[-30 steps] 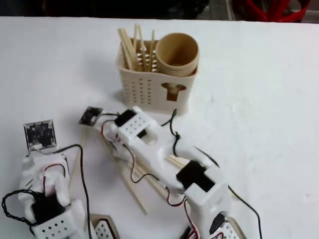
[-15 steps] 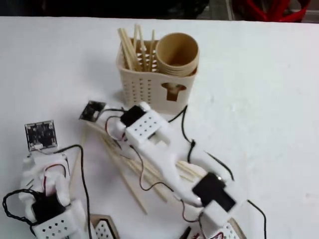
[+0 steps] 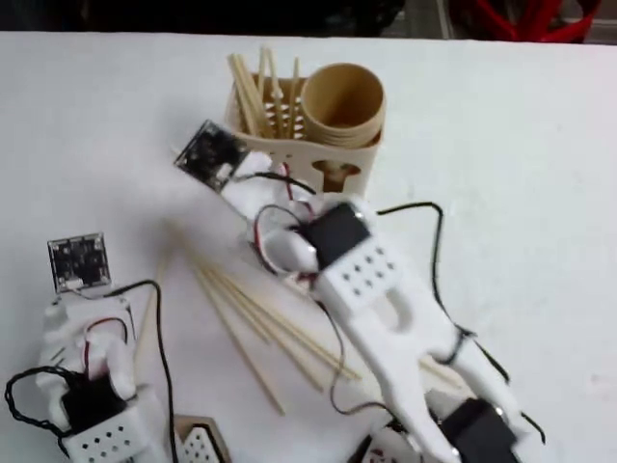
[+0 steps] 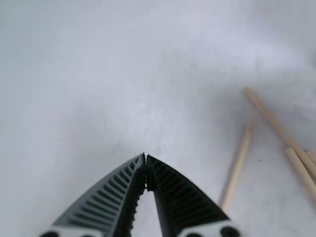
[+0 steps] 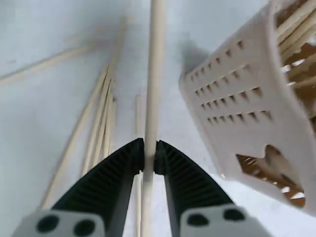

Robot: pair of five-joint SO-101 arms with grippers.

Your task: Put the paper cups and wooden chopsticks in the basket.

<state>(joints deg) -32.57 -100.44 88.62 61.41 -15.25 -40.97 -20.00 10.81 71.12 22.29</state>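
1. The right claw pinches one chopstick beside the basket.
2. The left claw, closed and empty, hangs over the table.
3. Loose chopsticks lie there; paper cups sit in the basket.

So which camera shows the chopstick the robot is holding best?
The right wrist view: the held chopstick sits clamped in the right end effector. In the high view the arm covers it; the left wrist view faces loose chopsticks.

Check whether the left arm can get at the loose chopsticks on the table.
Probably yes. The loose chopsticks lie on bare table beside the left claw, which is shut and empty; nothing lies between.
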